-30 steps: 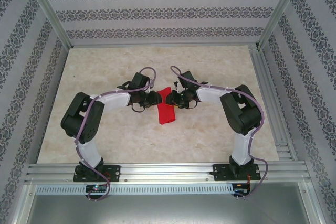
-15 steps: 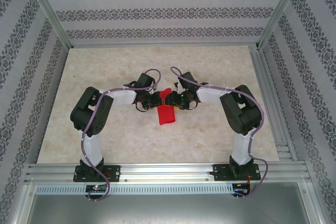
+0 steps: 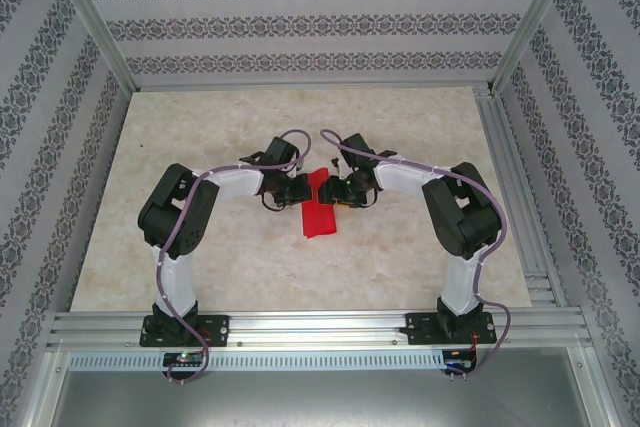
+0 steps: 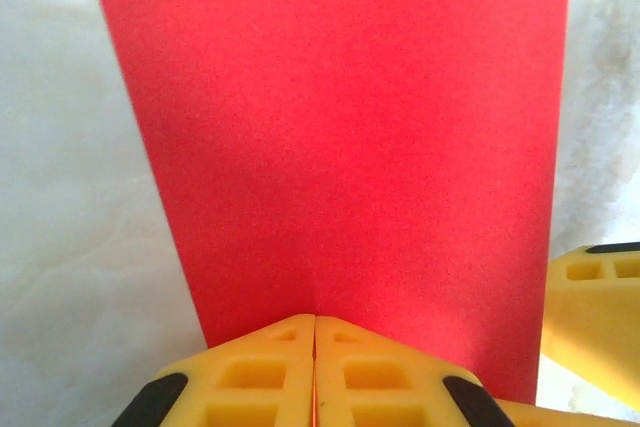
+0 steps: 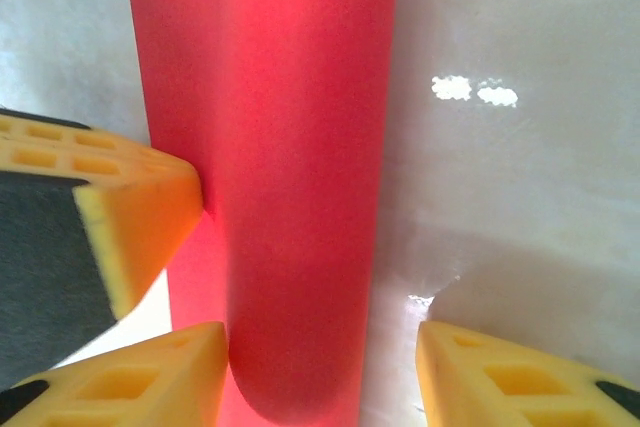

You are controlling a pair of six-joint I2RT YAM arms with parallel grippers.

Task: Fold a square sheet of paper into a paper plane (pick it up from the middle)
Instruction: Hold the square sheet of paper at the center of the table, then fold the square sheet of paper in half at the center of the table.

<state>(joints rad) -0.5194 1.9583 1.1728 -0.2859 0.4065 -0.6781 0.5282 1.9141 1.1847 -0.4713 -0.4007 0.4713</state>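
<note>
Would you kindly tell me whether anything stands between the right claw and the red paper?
Nothing visible does. The right claw, jaws open, straddles the red paper at its curled fold; the left claw, shut, sits against the paper's edge, beside rather than between.

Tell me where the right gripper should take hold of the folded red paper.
Probably the right edge of the red paper, coming from the right, opposite the shut left gripper. It's thin and doubled over; the open right gripper straddles it, so pinch both layers.
</note>
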